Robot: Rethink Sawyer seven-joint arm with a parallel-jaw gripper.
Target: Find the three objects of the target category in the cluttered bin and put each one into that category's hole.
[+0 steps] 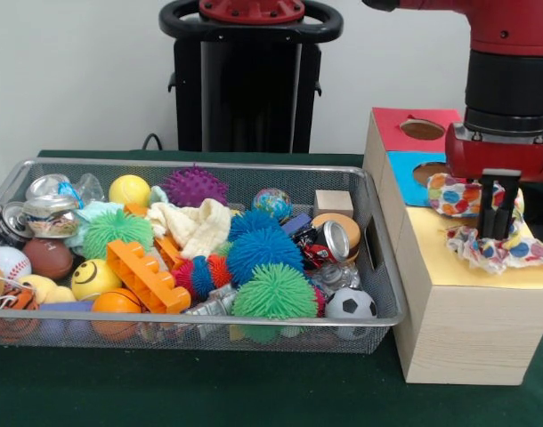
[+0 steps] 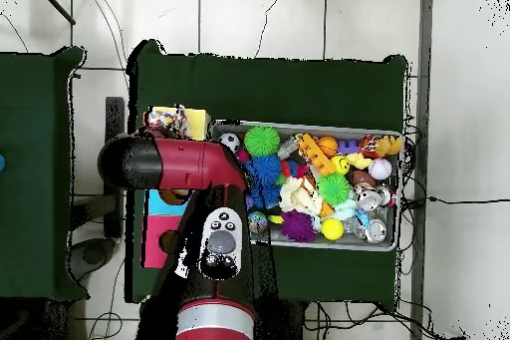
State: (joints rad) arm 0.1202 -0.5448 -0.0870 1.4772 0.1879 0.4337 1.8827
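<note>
— Hanging where, exactly?
— My tool [image 1: 498, 216] is over the yellow hole, fingers pinched on a spotted cloth [image 1: 458, 196] — more of the same cloth [image 1: 507, 251] lies at its four o'clock; hole itself hidden.

Pale wall [image 1: 76, 71], dark green tablecloth [image 1: 209, 391], white tiled floor [image 2: 259, 17].

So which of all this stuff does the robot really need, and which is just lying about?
Needed: spotted cloth, yellow-surrounded box top, gripper, wire mesh bin.

Lying about: orange toy brick, spiky blue ball, cream cloth, soccer ball, smiley ball.
</note>
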